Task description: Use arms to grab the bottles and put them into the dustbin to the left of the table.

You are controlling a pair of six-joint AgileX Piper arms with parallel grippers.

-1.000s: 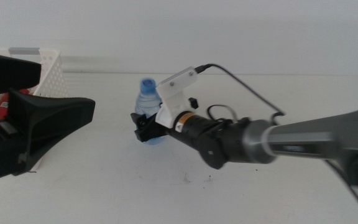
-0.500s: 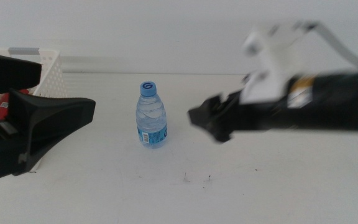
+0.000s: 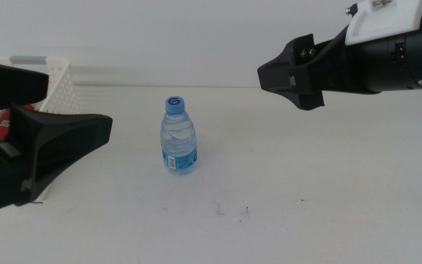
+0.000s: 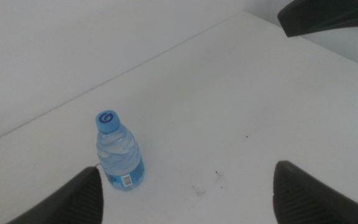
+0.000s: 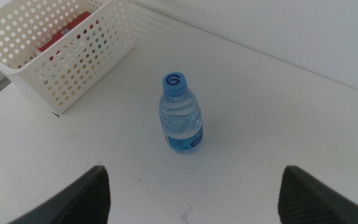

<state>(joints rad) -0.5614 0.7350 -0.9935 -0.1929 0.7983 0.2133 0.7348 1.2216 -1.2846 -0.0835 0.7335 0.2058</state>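
The small clear water bottle (image 3: 179, 136) with a blue cap stands upright on the white table (image 3: 284, 191). It also shows in the left wrist view (image 4: 118, 153) and the right wrist view (image 5: 180, 116). My left gripper (image 3: 79, 103) is open at the left, a short way from the bottle. In its own view (image 4: 187, 171) its jaws are wide apart. My right gripper (image 3: 288, 73) is open, raised at the upper right, well clear of the bottle (image 5: 194, 171). The white perforated dustbin (image 3: 57, 88) (image 5: 73, 68) holds something red (image 5: 61, 36). No yellow juice bottle shows.
The table has a few dark specks (image 3: 218, 211) in front of the bottle. The right arm's dark tip (image 4: 328, 14) shows in the left wrist view. The table's far edge meets a white wall.
My right gripper, which was at the water bottle one second ago, has pulled back to the right and up. The bottle stays standing. The left gripper has not moved.
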